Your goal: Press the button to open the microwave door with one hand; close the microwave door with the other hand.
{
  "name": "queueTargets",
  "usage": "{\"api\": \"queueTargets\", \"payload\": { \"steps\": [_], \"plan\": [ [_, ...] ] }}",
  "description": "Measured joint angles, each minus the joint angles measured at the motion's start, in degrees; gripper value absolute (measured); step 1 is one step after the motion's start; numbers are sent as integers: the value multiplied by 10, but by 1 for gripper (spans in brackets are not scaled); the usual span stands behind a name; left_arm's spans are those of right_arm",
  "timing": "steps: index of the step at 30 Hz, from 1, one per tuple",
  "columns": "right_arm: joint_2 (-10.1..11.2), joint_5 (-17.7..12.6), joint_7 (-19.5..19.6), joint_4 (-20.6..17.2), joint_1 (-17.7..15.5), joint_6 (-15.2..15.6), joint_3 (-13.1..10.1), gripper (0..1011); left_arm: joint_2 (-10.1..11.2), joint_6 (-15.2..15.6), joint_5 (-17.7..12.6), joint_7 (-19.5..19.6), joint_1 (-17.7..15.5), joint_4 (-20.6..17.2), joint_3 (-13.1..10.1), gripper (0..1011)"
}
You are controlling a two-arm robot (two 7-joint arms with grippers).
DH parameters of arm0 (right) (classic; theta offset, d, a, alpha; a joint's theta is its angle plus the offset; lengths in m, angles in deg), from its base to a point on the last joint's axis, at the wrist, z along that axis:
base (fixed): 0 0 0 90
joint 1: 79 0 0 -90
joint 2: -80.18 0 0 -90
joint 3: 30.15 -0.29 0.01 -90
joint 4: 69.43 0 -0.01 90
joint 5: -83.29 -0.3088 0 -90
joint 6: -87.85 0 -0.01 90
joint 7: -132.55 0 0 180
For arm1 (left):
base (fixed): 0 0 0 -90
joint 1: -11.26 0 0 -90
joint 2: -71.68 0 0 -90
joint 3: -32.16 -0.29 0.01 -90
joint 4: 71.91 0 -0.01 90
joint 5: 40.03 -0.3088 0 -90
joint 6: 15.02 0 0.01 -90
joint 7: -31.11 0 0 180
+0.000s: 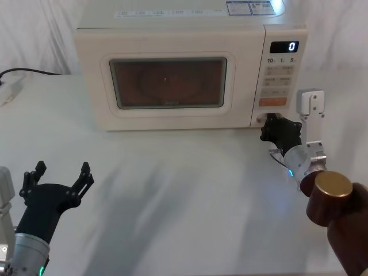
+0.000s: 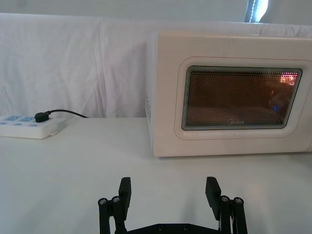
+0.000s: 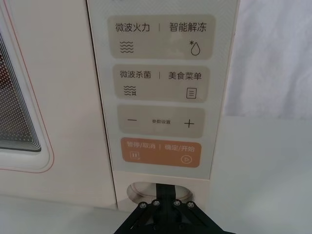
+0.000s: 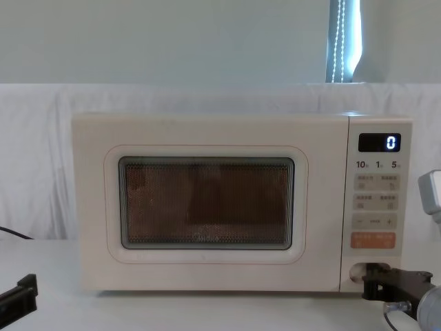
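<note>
1. Microwave (image 1: 172,69) fills the upper centre of the head view, standing on a white table (image 1: 184,195); cream box, display shows "0" at upper right.
2. Microwave door (image 1: 169,83) is closed, flush with the front; dark window across the centre of the chest view.
3. Button (image 3: 146,190) sits at the bottom of the control panel (image 3: 161,97), lower centre of the right wrist view, directly below the orange key (image 3: 161,152).
4. Right gripper (image 1: 270,122) is at centre right of the head view, tip against the button. In the right wrist view its fingers come together at the button, pressed onto it, nothing held. In the chest view it enters from the lower right, reaching the panel's bottom edge.
5. Left gripper (image 1: 62,171) is at lower left of the head view, above the table, well apart from the microwave; fingers (image 2: 125,191) spread apart, nothing between them.
6. Power strip (image 2: 29,126) with a black plug lies at centre left of the left wrist view, on the table beside the microwave.
</note>
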Motion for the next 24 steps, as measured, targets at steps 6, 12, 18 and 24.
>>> {"api": "queueTargets", "payload": {
  "steps": [6,12,18,24],
  "plan": [
    [-2,2,0,12,7,-3,-1,0,0,0,0,0,0,0,0,1001],
    [-2,3,0,23,16,-7,-2,0,0,0,0,0,0,0,0,1001],
    [-2,5,-3,32,22,-9,-2,0,0,0,0,0,0,0,0,1001],
    [-2,5,-5,26,17,-7,-4,0,0,0,0,0,0,0,0,1001]
  ]
}}
